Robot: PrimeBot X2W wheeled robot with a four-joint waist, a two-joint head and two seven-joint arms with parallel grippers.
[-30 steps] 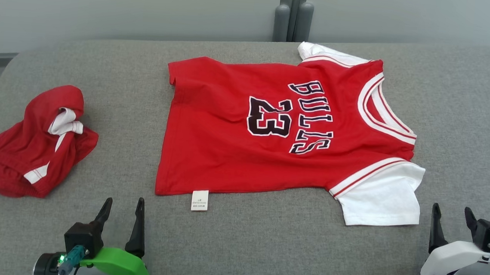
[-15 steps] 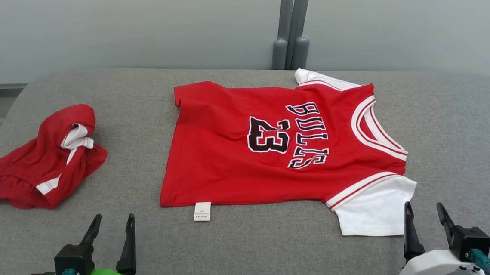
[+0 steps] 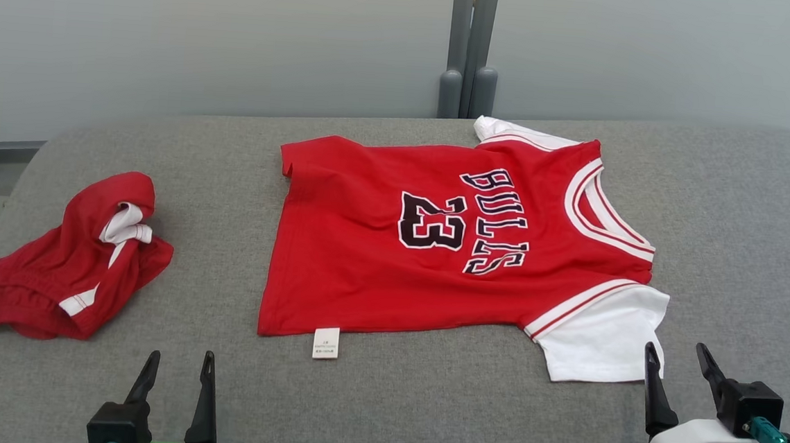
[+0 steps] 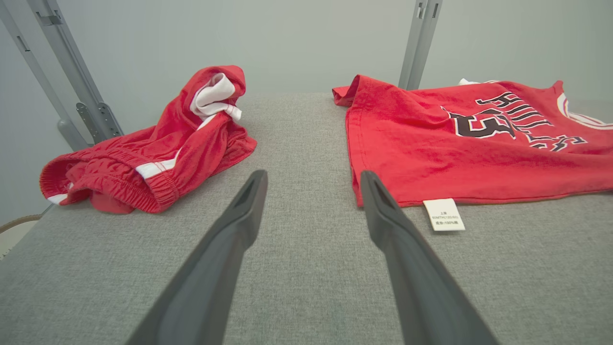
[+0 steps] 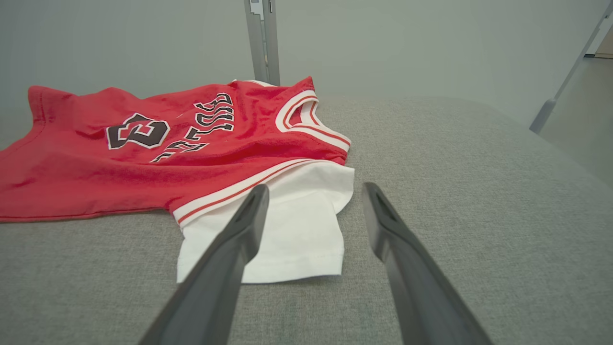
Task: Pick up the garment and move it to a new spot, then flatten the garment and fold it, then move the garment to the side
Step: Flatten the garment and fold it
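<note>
The garment, a red jersey (image 3: pixel 363 275) with "BULLS 23" and white sleeves, lies spread flat mid-table, collar to the right. It also shows as the jersey (image 4: pixel 431 158) in the left wrist view and the jersey (image 5: pixel 72 177) in the right wrist view. My left gripper (image 3: pixel 180 356) is open near the front edge, short of the hem's left corner and its white label (image 3: pixel 326 342). From the wrist, the left gripper (image 4: pixel 312 176) holds nothing. My right gripper (image 3: pixel 674 349) is open just in front of the near white sleeve (image 3: pixel 603 333). The right gripper (image 5: pixel 316 188) is empty.
Crumpled red shorts (image 3: pixel 65 268) with white trim lie at the table's left end, and the shorts (image 4: pixel 158 143) are to the left of my left fingers. The grey padded table (image 3: pixel 424 404) has rounded far corners. A grey post (image 3: pixel 470 46) stands behind it.
The head camera has tilted, so the whole scene sits lower in the picture. My right gripper has come left, closer to the white sleeve. Both grippers stay open.
</note>
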